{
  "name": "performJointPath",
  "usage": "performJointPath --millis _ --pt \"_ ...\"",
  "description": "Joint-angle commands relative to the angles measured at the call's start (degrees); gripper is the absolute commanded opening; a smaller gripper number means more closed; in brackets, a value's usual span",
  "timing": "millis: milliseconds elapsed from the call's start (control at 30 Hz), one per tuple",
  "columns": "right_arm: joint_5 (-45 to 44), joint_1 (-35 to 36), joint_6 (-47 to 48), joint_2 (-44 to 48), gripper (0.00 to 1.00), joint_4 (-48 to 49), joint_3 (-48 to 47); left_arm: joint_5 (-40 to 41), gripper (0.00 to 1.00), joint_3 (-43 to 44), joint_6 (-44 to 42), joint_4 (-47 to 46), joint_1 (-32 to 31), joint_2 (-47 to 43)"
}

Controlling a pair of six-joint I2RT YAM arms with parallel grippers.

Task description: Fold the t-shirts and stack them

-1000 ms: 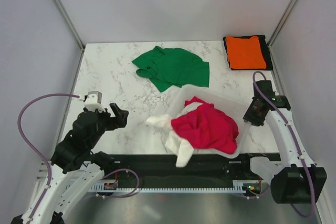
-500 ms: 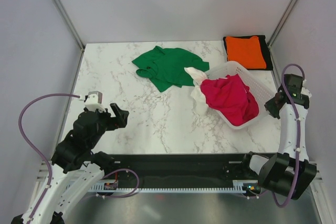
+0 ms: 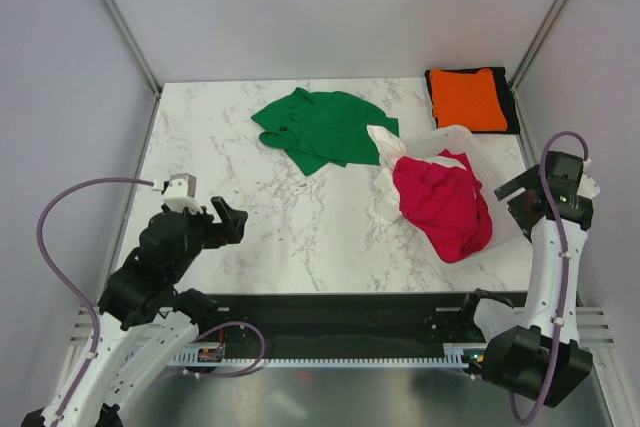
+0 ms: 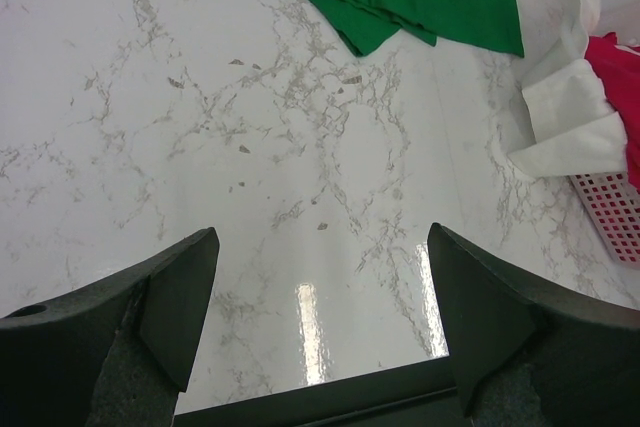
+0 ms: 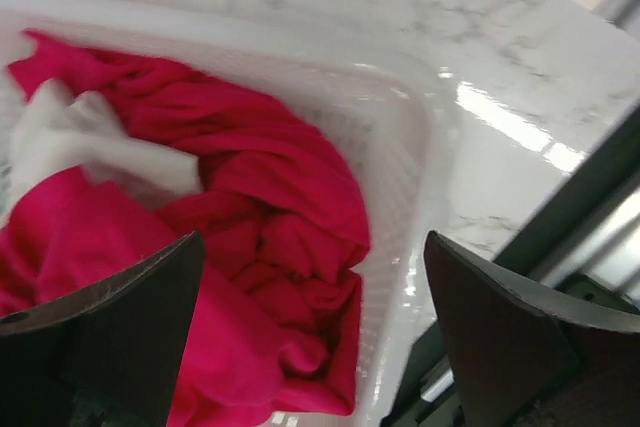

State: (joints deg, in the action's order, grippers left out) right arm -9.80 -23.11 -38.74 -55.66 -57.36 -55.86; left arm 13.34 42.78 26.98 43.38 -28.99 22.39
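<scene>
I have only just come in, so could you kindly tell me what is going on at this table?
Of two arms, the right one has just moved a basket of t-shirts aside. The right pincer hangs open beside the white basket, where the crimson shirt and white shirt lie bunched. The left pincer is open over bare table, holding nothing. The green shirt lies crumpled, unfolded; the orange shirt sits folded on the black shirt in the far right corner.

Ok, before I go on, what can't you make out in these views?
The black shirt: top view, covered by the folded orange shirt; only an edge shows.
The white shirt: partly under the red shirt in every view, so its full shape is unclear.
The basket: blurred in the top view, cut off by the right edge in the left wrist view; cloth hides its floor.
</scene>
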Motion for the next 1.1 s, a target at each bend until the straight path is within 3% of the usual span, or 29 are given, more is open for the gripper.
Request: performJointPath --millis 0,67,100,167,200,300,433,500,633,767,867,967,1067 --pt "12.4 4.6 2.4 1.3 0.98 6.3 -3.0 -0.2 0.92 0.0 -1.9 -2.6 0.2 0.2" --pt "17.0 10.2 -0.8 -0.1 0.98 11.8 -3.2 -0.2 0.92 0.0 -1.9 -2.6 0.2 0.5" --pt "15.8 20.1 -1.9 -1.6 0.98 12.2 -4.4 -0.2 0.92 0.0 -1.9 -2.7 0.2 0.9" --pt "7.2 32.2 -3.4 -7.8 0.98 11.1 -9.8 -0.3 0.92 0.2 -1.9 -2.6 0.2 1.3" --pt "4.6 42.5 -4.9 -9.8 0.98 11.4 -11.2 -0.2 0.91 0.1 -1.9 -2.5 0.2 1.6" --pt "2.8 57.0 -6.9 -18.8 0.98 15.8 -14.8 0.1 0.91 0.3 -1.8 -2.4 0.2 1.7" --pt "4.9 64.7 -6.0 -32.2 0.98 19.7 -19.9 1.2 0.91 0.2 -1.6 -2.2 0.2 1.3" --pt "3.7 64.7 -5.7 -39.0 0.98 19.6 -22.1 1.7 0.91 0.1 -1.4 -2.0 0.2 1.3" --pt "-0.7 61.2 -5.1 -43.0 0.98 18.3 -20.2 2.7 0.91 0.2 -1.0 -1.7 0.2 0.8" --pt "-1.0 49.4 -3.4 -37.4 0.98 18.9 -7.5 2.9 0.90 0.2 -0.8 -1.5 0.2 0.7" --pt "-0.7 36.1 1.0 -31.6 0.98 18.6 -1.8 2.7 0.90 0.3 -0.7 -1.5 0.2 1.5" --pt "-1.0 30.1 6.6 -26.8 0.98 16.6 0.9 2.6 0.90 0.4 -0.8 -1.5 0.2 2.5" --pt "-0.2 28.8 8.1 -23.5 0.98 15.6 2.8 2.6 0.89 0.4 -0.8 -1.5 0.2 2.9"
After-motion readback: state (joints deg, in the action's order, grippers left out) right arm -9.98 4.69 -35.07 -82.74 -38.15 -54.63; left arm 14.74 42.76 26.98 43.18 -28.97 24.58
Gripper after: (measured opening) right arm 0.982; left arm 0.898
